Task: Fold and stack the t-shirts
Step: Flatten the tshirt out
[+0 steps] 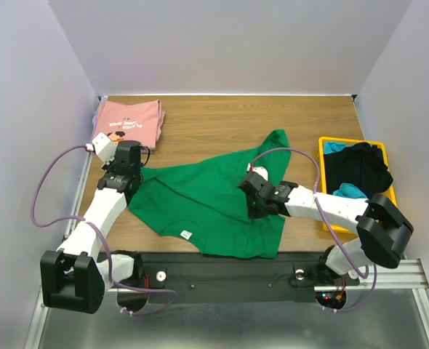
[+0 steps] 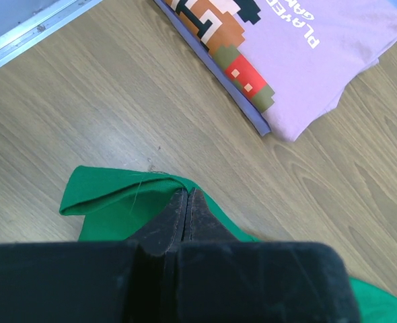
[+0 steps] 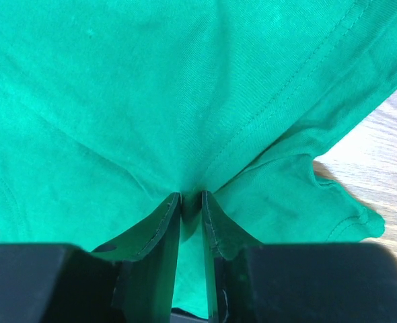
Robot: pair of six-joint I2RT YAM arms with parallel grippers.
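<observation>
The green t-shirt [image 1: 200, 196] lies rumpled on the table [image 1: 222, 120], left gripper [image 2: 187, 202] and right gripper [image 3: 190, 202] each clamped on a thin pinch of it (shallow bites) — uneven pulling could slip one hold and collapse the fold.

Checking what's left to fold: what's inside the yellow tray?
A crumpled black garment fills most of the yellow tray. Blue cloth peeks out at its far edge and near edge. Anything beneath the black garment is covered, as is the tray floor.
</observation>
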